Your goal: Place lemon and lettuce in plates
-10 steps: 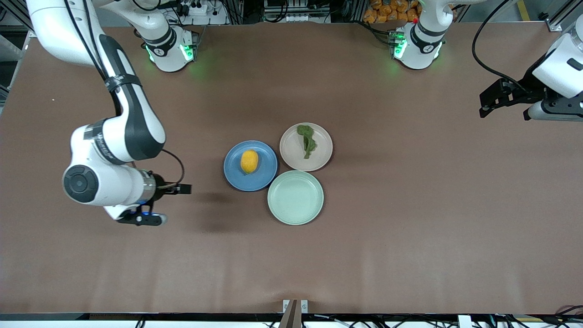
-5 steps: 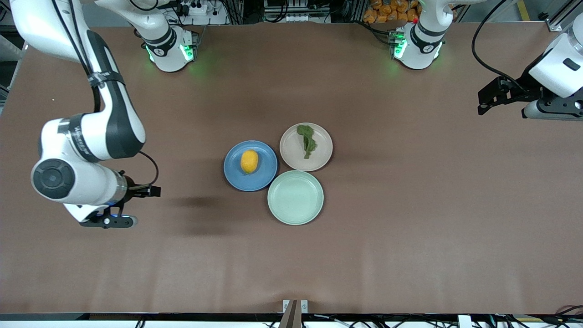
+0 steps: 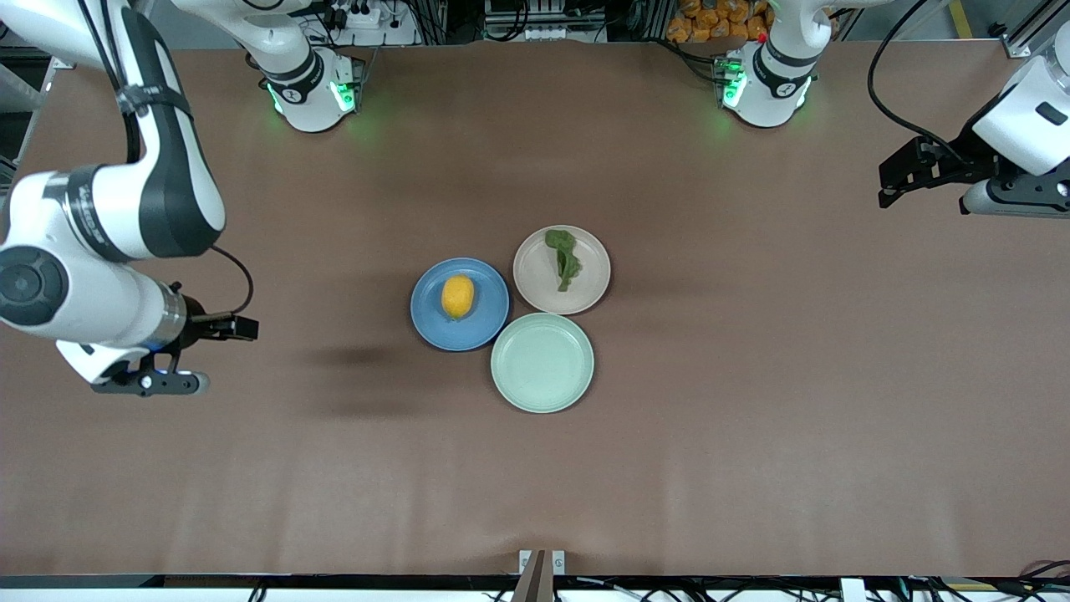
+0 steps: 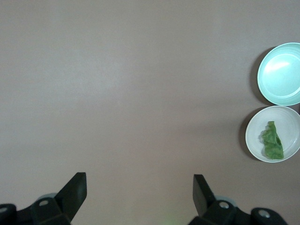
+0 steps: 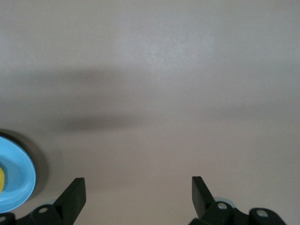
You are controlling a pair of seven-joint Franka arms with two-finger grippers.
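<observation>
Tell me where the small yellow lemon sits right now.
In the front view, the small oval yellow lemon lies in the round blue plate, which sits beside the beige-pink plate holding the green lettuce leaf, toward the right arm's end.

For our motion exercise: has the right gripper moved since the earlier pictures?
Yes. The right gripper has drawn away from the blue plate, toward the right arm's end of the table.

White arms (image 3: 125, 209), black tools (image 3: 221, 328).
</observation>
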